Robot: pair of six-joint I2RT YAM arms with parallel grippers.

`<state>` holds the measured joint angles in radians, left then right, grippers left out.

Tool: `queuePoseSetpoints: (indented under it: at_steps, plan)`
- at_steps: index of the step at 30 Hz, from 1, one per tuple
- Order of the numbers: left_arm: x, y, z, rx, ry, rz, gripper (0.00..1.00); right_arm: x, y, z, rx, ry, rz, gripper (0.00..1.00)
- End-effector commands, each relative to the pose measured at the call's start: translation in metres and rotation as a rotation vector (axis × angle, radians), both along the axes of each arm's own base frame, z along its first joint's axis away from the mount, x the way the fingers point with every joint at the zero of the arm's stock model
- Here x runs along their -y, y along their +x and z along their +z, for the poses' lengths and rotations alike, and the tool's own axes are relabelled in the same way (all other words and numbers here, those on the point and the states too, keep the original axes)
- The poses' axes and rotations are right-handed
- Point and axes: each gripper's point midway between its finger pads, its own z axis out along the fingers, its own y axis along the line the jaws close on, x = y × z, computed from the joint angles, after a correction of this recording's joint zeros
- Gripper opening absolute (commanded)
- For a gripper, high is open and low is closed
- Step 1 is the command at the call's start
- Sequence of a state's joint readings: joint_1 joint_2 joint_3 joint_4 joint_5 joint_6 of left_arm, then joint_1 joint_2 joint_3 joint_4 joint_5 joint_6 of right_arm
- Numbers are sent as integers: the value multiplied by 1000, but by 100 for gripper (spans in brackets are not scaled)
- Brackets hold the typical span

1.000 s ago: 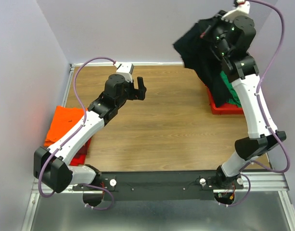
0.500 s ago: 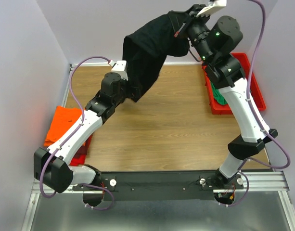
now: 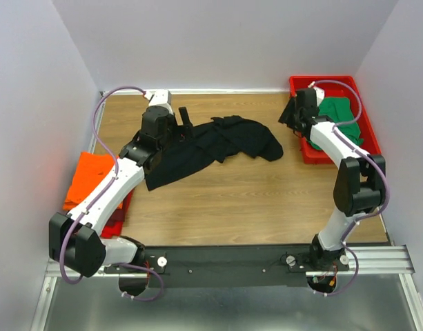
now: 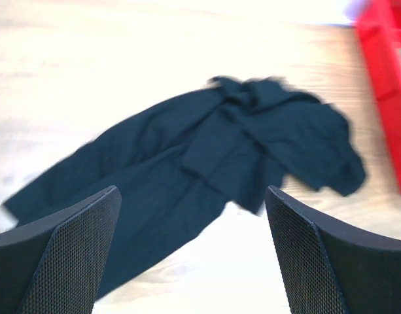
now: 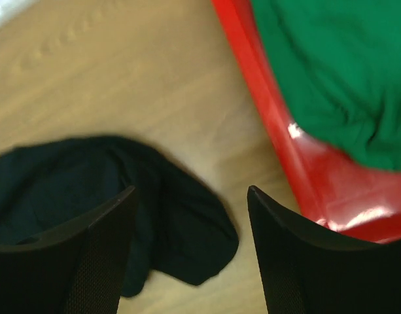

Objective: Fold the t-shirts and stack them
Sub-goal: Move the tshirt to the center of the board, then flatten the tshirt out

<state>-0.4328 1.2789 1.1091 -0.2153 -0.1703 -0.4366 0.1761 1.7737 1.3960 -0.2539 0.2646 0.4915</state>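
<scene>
One crumpled black t-shirt (image 3: 204,148), woodgrain table (image 3: 252,200), glossy red tray (image 3: 335,80)

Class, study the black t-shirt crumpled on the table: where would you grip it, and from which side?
Probably its flat left end, from above with the left gripper: that part of the black t-shirt lies spread, while the right end is bunched.

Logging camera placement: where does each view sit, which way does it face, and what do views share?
Top external: above and behind the robot, looking down on the table; left arm and right arm whole.
Left wrist: on the left arm, looking past the open left gripper at the black t-shirt.
Right wrist: on the right arm, past the open right gripper at the red tray holding the green t-shirt.
Shared: both wrist views show black t-shirt and red tray.
</scene>
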Motion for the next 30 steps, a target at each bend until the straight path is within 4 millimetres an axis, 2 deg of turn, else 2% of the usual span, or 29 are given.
queuePoseSetpoints:
  at_steps: [1,4,6,9,11,15,17,21,23,26,30]
  plan:
    - [-36,-13,-39,-111,-8,178,97,-38,-23,0,-12,138,102,74]
    - [-47,-28,-69,-191,-61,268,94,-51,-41,-13,-49,141,148,75]
    - [-55,-35,-84,-224,-80,329,91,-68,-57,-21,-74,144,196,75]
    - [-67,-55,-129,-344,-132,423,90,-86,-79,-31,-102,158,239,75]
    - [-76,-62,-148,-398,-133,476,88,-107,-90,-32,-103,187,296,75]
    - [-94,-79,-189,-528,-113,579,87,-134,-105,-37,-115,196,372,75]
    - [-100,-84,-200,-562,-119,620,86,-142,-108,-43,-128,204,396,75]
    - [-111,-100,-220,-616,-131,677,85,-143,-108,-50,-137,200,402,75]
    - [-114,-102,-225,-627,-144,691,82,-144,-107,-51,-134,197,405,75]
    - [-119,-102,-233,-639,-150,716,72,-152,-107,-54,-146,222,442,74]
    - [-127,-97,-234,-628,-146,747,69,-155,-108,-55,-148,231,456,74]
